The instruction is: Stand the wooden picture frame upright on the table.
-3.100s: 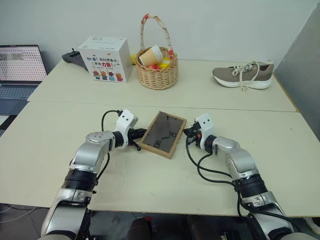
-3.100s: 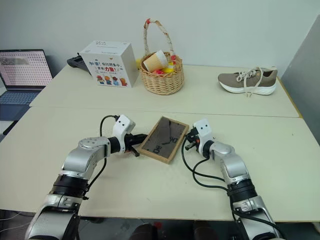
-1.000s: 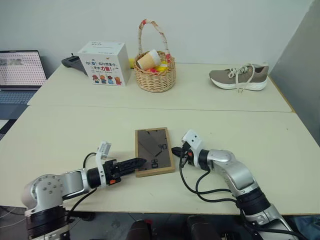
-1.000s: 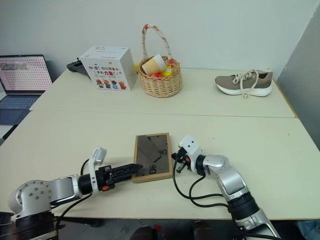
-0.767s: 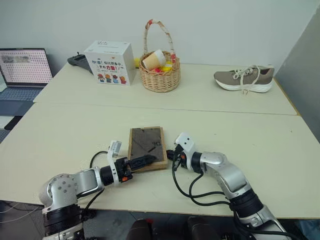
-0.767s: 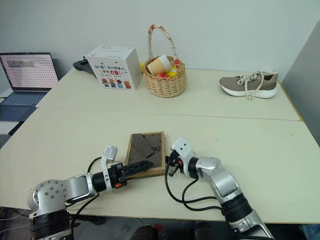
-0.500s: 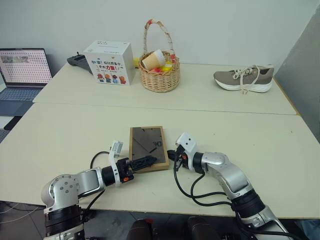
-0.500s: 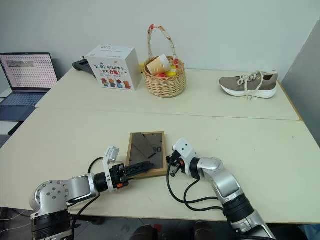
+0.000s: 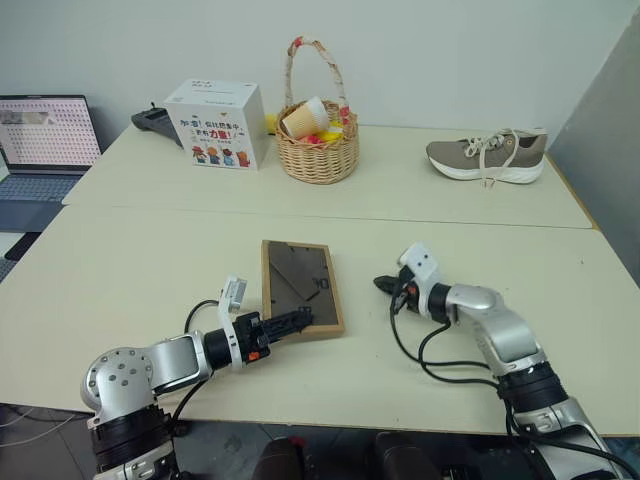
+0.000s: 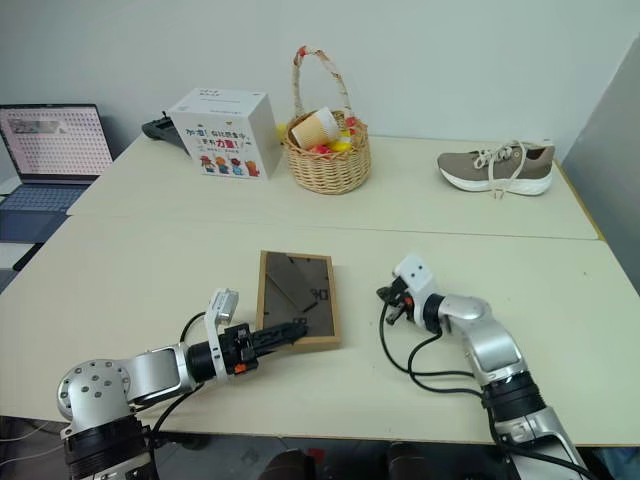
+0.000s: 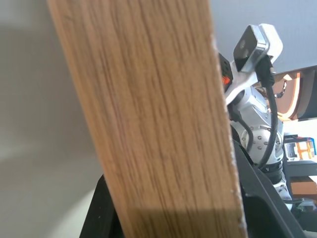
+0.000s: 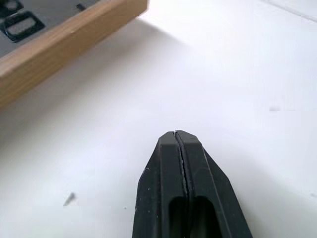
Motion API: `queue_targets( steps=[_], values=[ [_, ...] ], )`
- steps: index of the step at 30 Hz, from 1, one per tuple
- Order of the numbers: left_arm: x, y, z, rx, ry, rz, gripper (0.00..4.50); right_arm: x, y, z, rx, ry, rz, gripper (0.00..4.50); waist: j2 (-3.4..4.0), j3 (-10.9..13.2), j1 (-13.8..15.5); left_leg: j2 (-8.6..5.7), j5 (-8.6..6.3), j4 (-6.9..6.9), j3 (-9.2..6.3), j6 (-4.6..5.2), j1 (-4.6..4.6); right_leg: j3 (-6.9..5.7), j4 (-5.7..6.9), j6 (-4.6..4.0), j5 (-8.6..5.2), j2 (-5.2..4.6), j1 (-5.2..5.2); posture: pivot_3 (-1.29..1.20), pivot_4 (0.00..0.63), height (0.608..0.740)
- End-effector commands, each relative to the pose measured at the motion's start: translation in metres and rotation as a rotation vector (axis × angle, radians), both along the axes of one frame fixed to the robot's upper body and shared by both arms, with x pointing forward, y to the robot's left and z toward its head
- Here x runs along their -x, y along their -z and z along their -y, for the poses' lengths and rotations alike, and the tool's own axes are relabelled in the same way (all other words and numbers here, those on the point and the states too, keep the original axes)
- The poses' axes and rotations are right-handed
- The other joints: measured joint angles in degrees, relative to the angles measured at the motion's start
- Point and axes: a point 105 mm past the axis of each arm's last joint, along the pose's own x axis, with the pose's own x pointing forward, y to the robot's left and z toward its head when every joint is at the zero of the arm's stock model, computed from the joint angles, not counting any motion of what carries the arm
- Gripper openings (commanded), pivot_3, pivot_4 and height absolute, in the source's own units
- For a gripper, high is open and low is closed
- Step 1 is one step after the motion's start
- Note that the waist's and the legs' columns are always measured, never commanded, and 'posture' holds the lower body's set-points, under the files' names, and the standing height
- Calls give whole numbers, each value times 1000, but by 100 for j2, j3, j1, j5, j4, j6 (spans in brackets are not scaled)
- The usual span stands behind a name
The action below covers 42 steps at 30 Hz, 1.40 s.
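Frame: the wooden picture frame (image 9: 301, 289) lies flat on the table (image 9: 140, 260), near the front edge, back side up.
Room: bare tabletop lies all around the frame. The white box (image 9: 215, 123), basket (image 9: 316, 140) and shoe (image 9: 488, 156) sit far back.
Left arm: low and stretched toward the frame. The left gripper (image 9: 296, 320) has its fingers around the frame's near edge, pinching the wood.
Right arm: bent, well apart from the frame's right side. The right gripper (image 12: 179, 141) has its fingers pressed together, holding nothing.
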Motion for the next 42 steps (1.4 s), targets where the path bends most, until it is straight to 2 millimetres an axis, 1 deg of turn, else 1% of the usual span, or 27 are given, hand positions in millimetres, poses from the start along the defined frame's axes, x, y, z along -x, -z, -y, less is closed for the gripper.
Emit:
queue_targets(
  steps=[1,4,6,7,8,11,15,17,21,23,25,27,30,33,34,36,37,38,39,41,42],
  values=[
    [0,-39,12,-20,91,189,1375,20,-76,-31,-308,-217,-5,705,-1,8,-61,3,0,-1,-4,-1,-1,1,3,0,0,1,-3,0,150,740],
    [5,-50,20,-63,156,270,1375,27,-97,-41,-376,-294,-30,1345,-1,8,-76,5,-3,-7,-15,-6,-2,-4,-2,0,0,1,-3,0,150,740],
    [8,-58,25,-90,187,337,1375,25,-114,-47,-440,-324,-41,1808,-1,8,-77,3,-4,-10,-19,-8,-3,-5,-15,0,0,0,0,0,150,740],
    [10,-61,27,-96,201,369,1375,23,-120,-50,-459,-331,-43,1997,0,9,-80,1,-4,-9,-18,-8,-5,-4,-18,0,0,-2,0,0,150,740],
    [12,-65,29,-95,211,394,1375,22,-123,-52,-463,-336,-41,2314,1,9,-81,-2,-4,-8,-15,-8,-6,-2,-20,0,0,-3,0,0,150,740],
    [15,-72,33,-101,219,453,1375,22,-125,-58,-428,-358,-27,2941,0,10,-88,-4,-5,-8,-8,-7,-7,1,-25,0,0,-4,0,0,150,740],
    [14,-74,36,-105,198,471,1375,25,-125,-70,-400,-390,-11,3818,0,10,-90,-1,-6,-10,-8,-5,-10,0,-32,0,0,-3,0,0,150,740],
    [15,-73,37,-106,197,473,1375,38,-126,-79,-388,-468,-10,4250,1,10,-94,-1,-6,-10,-8,-4,-10,0,-32,0,0,-3,0,0,150,740],
    [16,-69,35,-115,174,465,1375,59,-131,-88,-397,-580,-14,4250,2,12,-95,0,-7,-11,-9,-4,-12,0,-33,1,0,-3,-2,0,150,740],
    [16,-66,34,-122,162,458,1375,67,-131,-87,-404,-623,-26,4250,1,12,-94,0,-7,-10,-12,-4,-14,-3,-35,0,0,-3,-2,0,150,740],
    [18,-65,33,-115,153,453,1375,72,-130,-81,-406,-643,-39,4250,1,12,-93,0,-7,-10,-11,-4,-14,-2,-36,1,0,-4,-1,0,150,740],
    [20,-65,32,-100,146,445,1375,73,-130,-73,-410,-647,-47,4250,1,12,-88,-1,-7,-10,-12,-4,-14,-3,-37,1,0,-4,-1,0,150,740],
    [27,-63,29,-53,161,403,1375,72,-127,-53,-396,-626,-59,4250,1,12,-88,-1,-7,-10,-12,-3,-14,-3,-39,1,0,-4,0,0,150,740],
    [38,-63,26,-7,200,348,1375,75,-119,-25,-362,-602,-85,4250,0,13,-78,0,-11,-11,-14,4,-17,-5,-48,1,0,-4,1,0,150,740],
    [40,-63,25,-1,204,335,1375,76,-118,-20,-356,-595,-90,4250,2,16,-76,1,-18,-11,-15,15,-17,-6,-57,1,0,-4,4,0,150,740],
    [39,-61,18,2,195,285,1375,64,-114,-5,-298,-494,-32,4250,2,19,-76,0,-22,-10,-9,22,-18,-1,-61,1,0,-5,4,0,150,740],
    [40,-59,15,0,194,255,1375,58,-111,2,-247,-446,19,4250,2,20,-81,0,-23,-10,-8,23,-17,0,-61,1,0,-5,4,0,150,740],
    [39,-57,12,3,193,220,1375,43,-108,12,-119,-353,212,4250,2,20,-90,0,-23,-10,-8,23,-17,1,-61,1,0,-5,4,0,150,740],
    [40,-57,10,19,197,187,1375,33,-107,20,22,-289,411,4250,2,20,-90,1,-23,-10,-8,23,-15,3,-61,2,0,-5,4,0,150,740],
    [38,-60,9,67,189,138,1375,27,-102,27,246,-257,707,4250,2,22,-87,2,-23,-11,-10,23,-15,1,-63,6,-3,-5,4,0,150,740],
    [36,-62,8,97,184,122,1375,26,-99,29,355,-265,849,4250,10,30,-92,2,-23,-10,-9,23,-14,0,-65,27,-15,-5,3,0,150,740]
  ],
)
